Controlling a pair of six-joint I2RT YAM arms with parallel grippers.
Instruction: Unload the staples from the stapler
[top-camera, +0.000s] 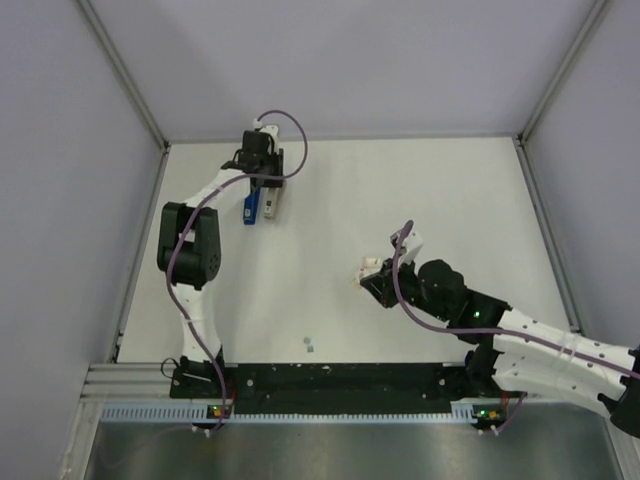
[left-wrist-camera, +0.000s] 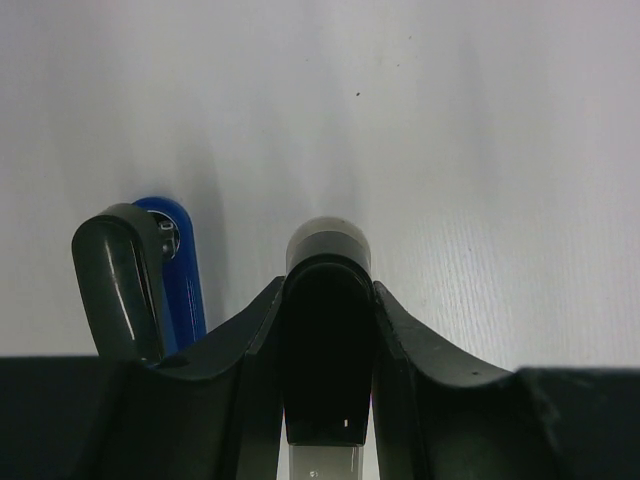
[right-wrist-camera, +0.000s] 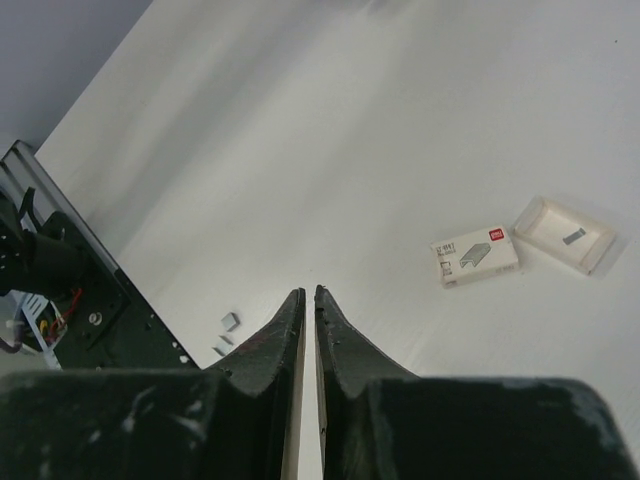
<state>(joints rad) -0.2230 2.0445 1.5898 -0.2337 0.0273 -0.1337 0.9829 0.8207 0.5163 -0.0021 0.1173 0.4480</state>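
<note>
The left gripper is over the far left part of the table. Its fingers are clamped on the stapler, it seems on its dark top, with a separate blue stapler just beside it. The right gripper has its fingers almost together, only a thin slit between them, and holds nothing. A staple box lies near it.

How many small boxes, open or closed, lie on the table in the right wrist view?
2. The white printed box lies right of centre; the clear open tray lies just to its right, a little farther away. More may lie outside this view.
</note>
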